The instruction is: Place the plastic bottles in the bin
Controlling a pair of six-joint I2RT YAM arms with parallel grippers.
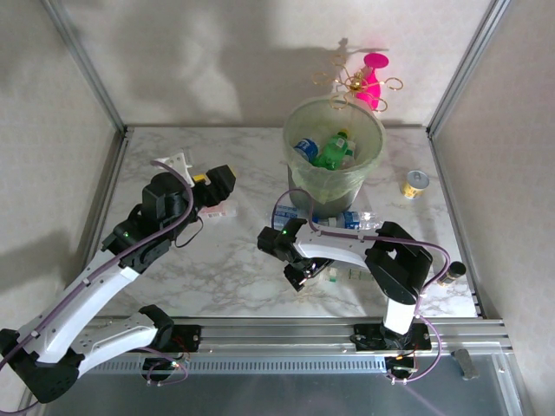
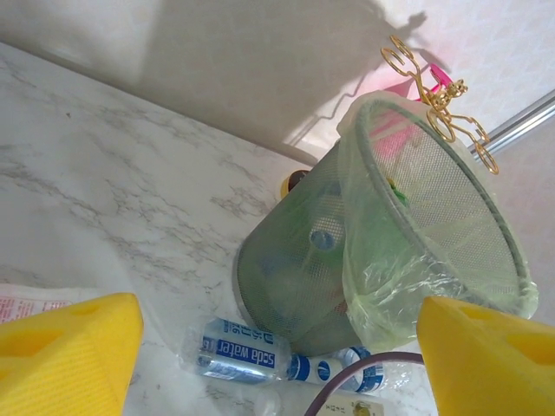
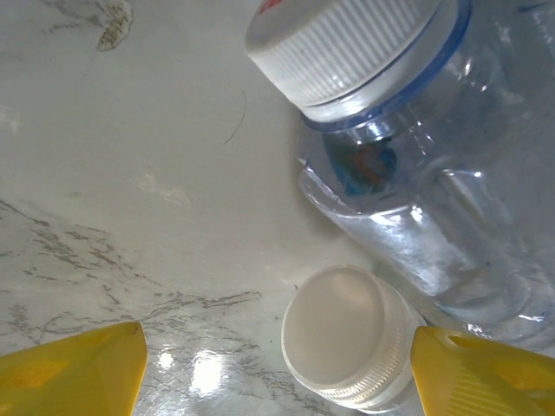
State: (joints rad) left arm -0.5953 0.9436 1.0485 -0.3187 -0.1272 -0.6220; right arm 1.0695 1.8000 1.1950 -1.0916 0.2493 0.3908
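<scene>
near edge: your right claw [image 3: 277, 347] sits low, jaws wide astride a white-capped bottle [image 3: 347, 338], no grip yet, likely lining up a pick | left side: left claw [image 2: 279, 347] wide, empty, likely waiting | toward far edge: bin [image 1: 305, 184]; top view gives you bottles [image 1: 329, 152] inside it, left wrist a soda bottle [image 2: 238, 351] lying at its foot

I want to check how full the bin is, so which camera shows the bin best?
The top external view: it looks down into the bin past its open rim, where a green bottle and a blue-labelled bottle lie. The left wrist view shows its side wall and bag liner, contents only dimly through the wall.
</scene>
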